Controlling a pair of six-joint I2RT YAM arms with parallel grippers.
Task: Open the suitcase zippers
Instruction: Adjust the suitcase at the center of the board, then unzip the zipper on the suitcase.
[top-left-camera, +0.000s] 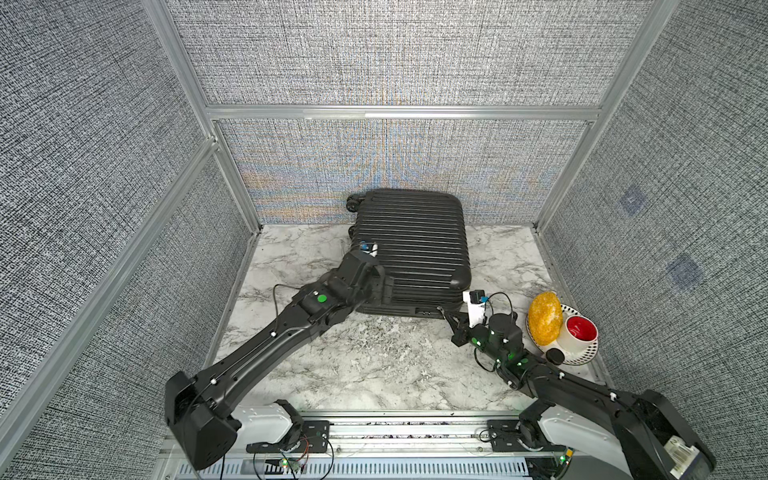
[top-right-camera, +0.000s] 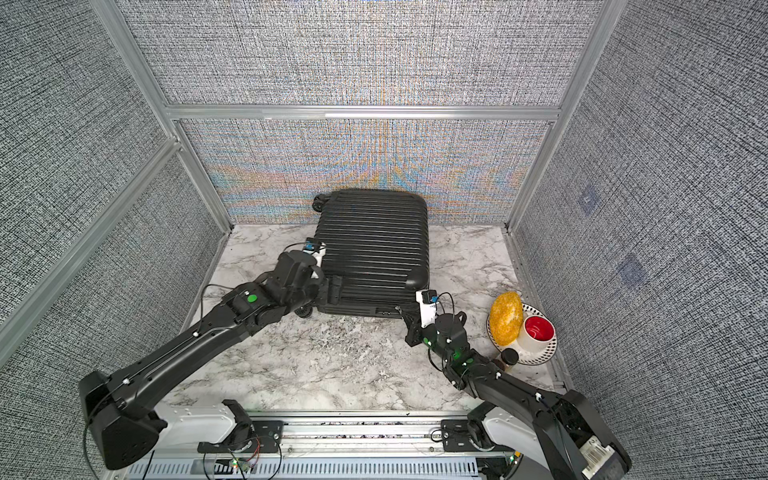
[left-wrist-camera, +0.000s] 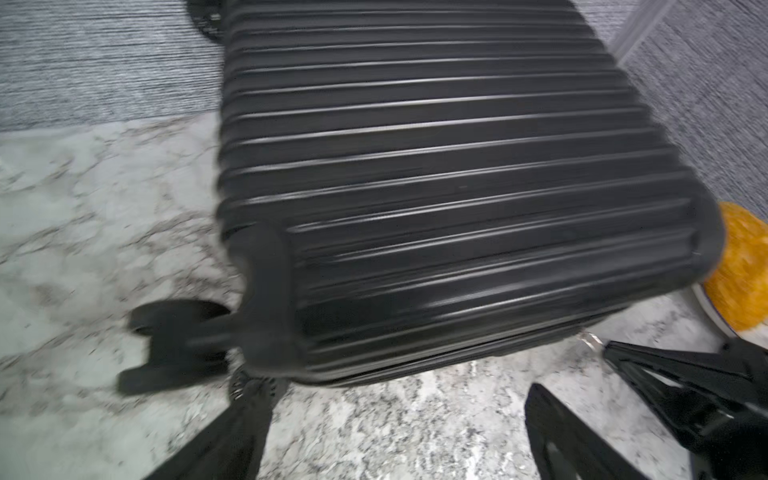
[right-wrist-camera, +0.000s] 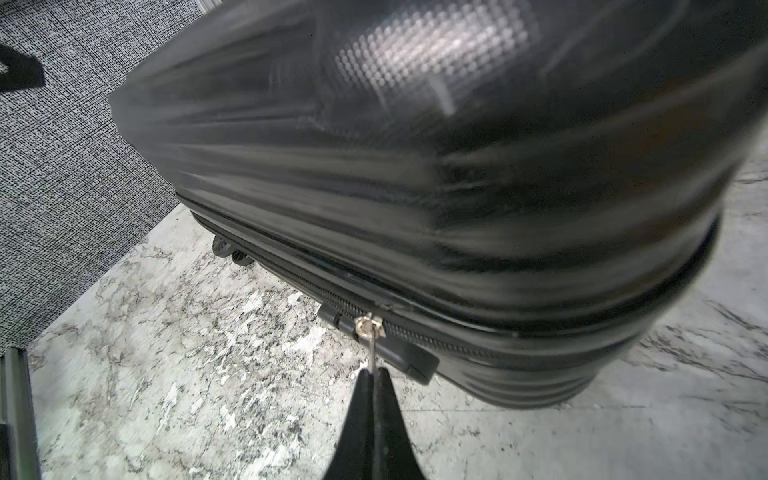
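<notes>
The black ribbed suitcase (top-left-camera: 411, 245) (top-right-camera: 374, 245) lies flat at the back of the marble table, wheels toward the left. Its zippers run along the front seam (right-wrist-camera: 457, 345). My right gripper (right-wrist-camera: 374, 371) (top-left-camera: 442, 311) is at the front side near the right corner, shut on the thin silver zipper pull (right-wrist-camera: 372, 343). My left gripper (left-wrist-camera: 395, 388) (top-right-camera: 334, 289) is open at the front left corner of the suitcase (left-wrist-camera: 436, 166). Only tabletop shows between its fingers, and one fingertip (left-wrist-camera: 253, 390) is close to a wheel (left-wrist-camera: 174, 340).
At the right of the table stands a dotted plate (top-left-camera: 586, 357) with a yellow oval object (top-left-camera: 545, 318), a white cup with a red inside (top-left-camera: 579, 330) and a small black cap (top-left-camera: 555, 356). Grey fabric walls with aluminium posts close in three sides.
</notes>
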